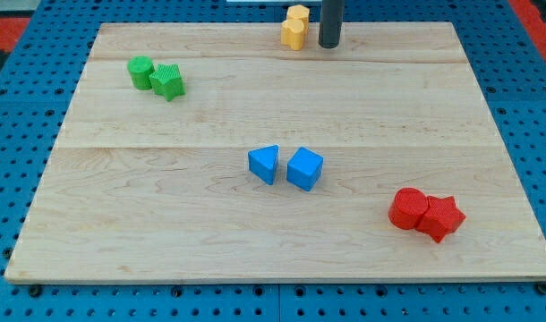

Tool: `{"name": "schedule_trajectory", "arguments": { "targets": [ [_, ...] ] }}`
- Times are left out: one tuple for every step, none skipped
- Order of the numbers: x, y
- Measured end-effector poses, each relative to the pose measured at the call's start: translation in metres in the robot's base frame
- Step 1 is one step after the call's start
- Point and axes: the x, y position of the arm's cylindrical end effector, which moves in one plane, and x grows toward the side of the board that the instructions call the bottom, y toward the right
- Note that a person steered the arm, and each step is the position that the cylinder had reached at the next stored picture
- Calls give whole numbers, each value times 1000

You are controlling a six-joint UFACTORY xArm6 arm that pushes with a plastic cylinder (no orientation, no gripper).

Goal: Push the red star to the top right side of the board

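End effector tip beside yellow blocks, far from red star.

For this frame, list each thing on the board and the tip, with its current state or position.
Tip: at the view's top, just right of the yellow blocks.
Yellow blocks: two, touching, top edge.
Red star: lower right, touching the red cylinder.
Blue triangle and blue cube: centre, slightly apart.
Green blocks: two, touching, upper left.
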Motion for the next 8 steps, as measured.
{"name": "schedule_trajectory", "arguments": {
  "targets": [
    [0, 1],
    [0, 5],
    [59, 45],
    [113, 134],
    [181, 232],
    [278, 249],
    [354, 248],
    [359, 157]
  ]
}}
